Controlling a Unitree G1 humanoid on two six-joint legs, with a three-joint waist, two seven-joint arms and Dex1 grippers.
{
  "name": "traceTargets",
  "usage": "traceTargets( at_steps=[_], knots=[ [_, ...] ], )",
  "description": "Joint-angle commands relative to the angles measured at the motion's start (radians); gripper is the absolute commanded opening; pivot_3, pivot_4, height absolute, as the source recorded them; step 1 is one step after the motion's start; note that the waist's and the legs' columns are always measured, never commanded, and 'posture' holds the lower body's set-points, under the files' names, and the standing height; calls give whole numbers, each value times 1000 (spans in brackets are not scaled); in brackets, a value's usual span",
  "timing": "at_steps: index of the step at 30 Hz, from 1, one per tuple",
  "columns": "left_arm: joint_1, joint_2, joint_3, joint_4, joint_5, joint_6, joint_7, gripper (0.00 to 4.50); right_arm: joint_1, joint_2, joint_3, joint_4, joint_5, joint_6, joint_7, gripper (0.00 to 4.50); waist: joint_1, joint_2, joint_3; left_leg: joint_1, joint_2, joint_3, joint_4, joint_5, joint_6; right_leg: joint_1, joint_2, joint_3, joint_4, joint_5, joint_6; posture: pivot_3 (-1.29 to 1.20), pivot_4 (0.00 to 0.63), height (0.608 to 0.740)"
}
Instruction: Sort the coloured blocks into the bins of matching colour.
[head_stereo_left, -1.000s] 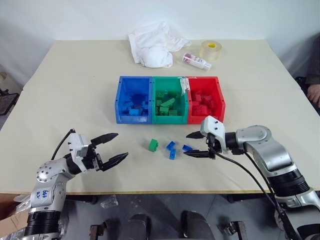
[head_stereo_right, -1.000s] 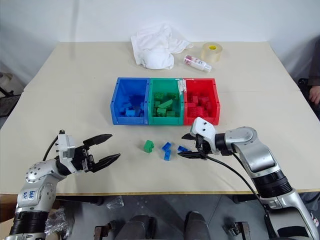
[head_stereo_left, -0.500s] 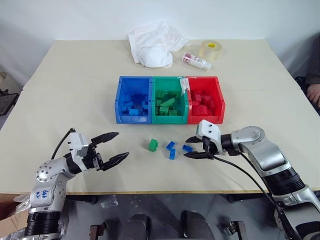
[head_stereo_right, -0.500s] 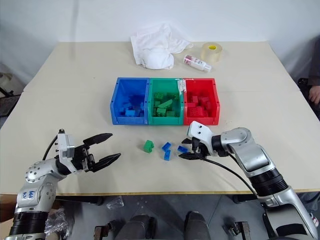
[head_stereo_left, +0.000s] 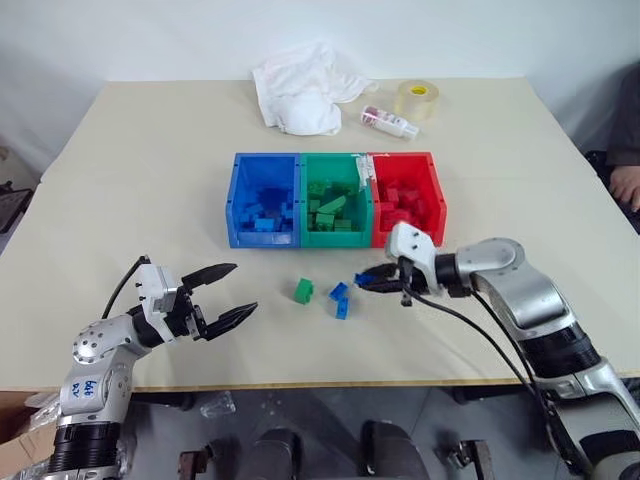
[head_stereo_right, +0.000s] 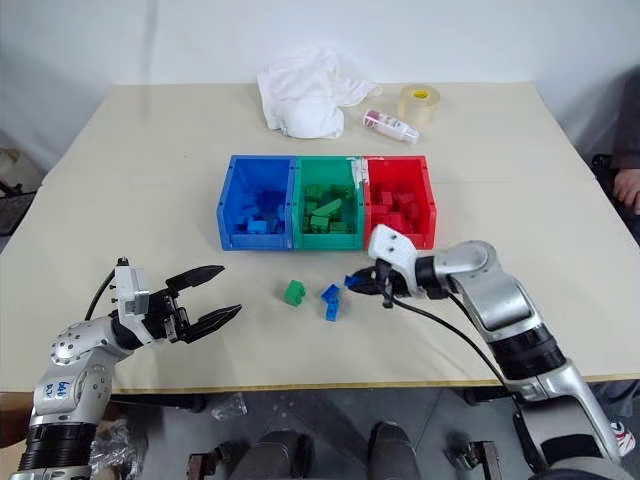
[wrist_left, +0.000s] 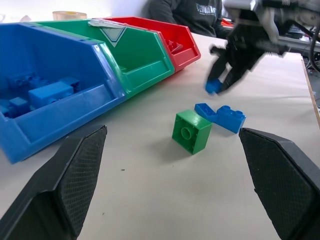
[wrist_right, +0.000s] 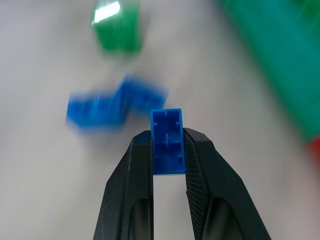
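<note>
My right gripper (head_stereo_left: 366, 281) is shut on a small blue block (wrist_right: 167, 140) and holds it just above the table, in front of the green bin (head_stereo_left: 335, 238) and red bin (head_stereo_left: 437, 207). The blue bin (head_stereo_left: 262, 238) stands at the left of the row; all three hold blocks of their own colour. A green block (head_stereo_left: 304, 290) and two touching blue blocks (head_stereo_left: 339, 299) lie on the table left of the held block. My left gripper (head_stereo_left: 226, 296) hovers open and empty near the front left, pointing toward these blocks.
At the far side of the table lie a white cloth (head_stereo_left: 300, 85), a small pink-and-white bottle (head_stereo_left: 390, 121) and a clear tape roll (head_stereo_left: 417, 98). A person's hand (head_stereo_left: 625, 185) shows at the right edge.
My right gripper closed on the rightmost blue block, lifted it off the table and carried it a little to the left. The left gripper stayed still and open.
</note>
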Motion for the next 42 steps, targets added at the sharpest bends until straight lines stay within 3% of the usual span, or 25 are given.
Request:
traceTargets(
  at_steps=[1,8,11,14,19,21,29,33,39,42],
  knots=[
    [-4,3,10,-28,-22,-4,1,4500,-136,98,-33,74,28,-29,-38,448,-4,0,0,0,0,0,0,0,0,0,0,0,0,0,0,0,150,740],
    [-32,-3,-1,-15,-17,-8,3,4500,-458,370,-33,570,-64,-319,-166,448,-25,0,0,0,-1,-2,0,0,0,-1,0,-1,3,0,0,0,150,740],
    [-37,-6,-5,-14,-15,-12,5,4500,-572,454,-59,809,-97,-449,-246,1469,-33,0,0,0,-1,-3,-2,0,0,-2,0,-1,5,0,-1,0,150,740],
    [-36,-9,-6,-16,-15,-15,6,4500,-617,486,-80,916,-102,-530,-259,2546,-38,0,0,1,-2,-6,-2,0,0,-1,0,-2,6,0,-1,0,150,740],
    [-28,-10,-4,-19,-16,-18,7,4500,-607,478,-100,922,-99,-574,-211,4249,-53,0,0,0,-3,-7,-3,0,0,-1,0,-2,6,0,-1,0,150,740],
    [-29,-11,-6,-14,-15,-20,4,4500,-581,457,-102,879,-93,-567,-180,4462,-55,0,0,1,-2,-7,-3,0,-1,-1,0,-2,6,0,-1,0,150,740],
    [-74,-15,-24,50,-8,-32,-28,4500,-245,222,-102,294,26,-301,50,4462,-38,0,0,-1,-4,-9,-1,0,0,0,-1,-2,5,0,-1,0,150,740],
    [-101,4,-25,106,-4,-43,-68,4500,34,-50,-169,-78,149,-90,173,4462,-13,0,0,-1,-3,-8,0,0,0,0,0,-2,5,0,-1,0,150,740],
    [-112,33,-8,157,-7,-60,-115,4500,315,-318,-312,-292,218,47,182,4462,5,0,0,-1,0,2,0,0,0,1,0,0,-2,0,0,0,150,740],
    [-114,39,-4,166,-6,-62,-125,4500,397,-375,-341,-341,235,62,178,4462,8,0,0,0,1,1,0,0,0,1,0,-1,-2,0,0,0,150,740]
  ],
)
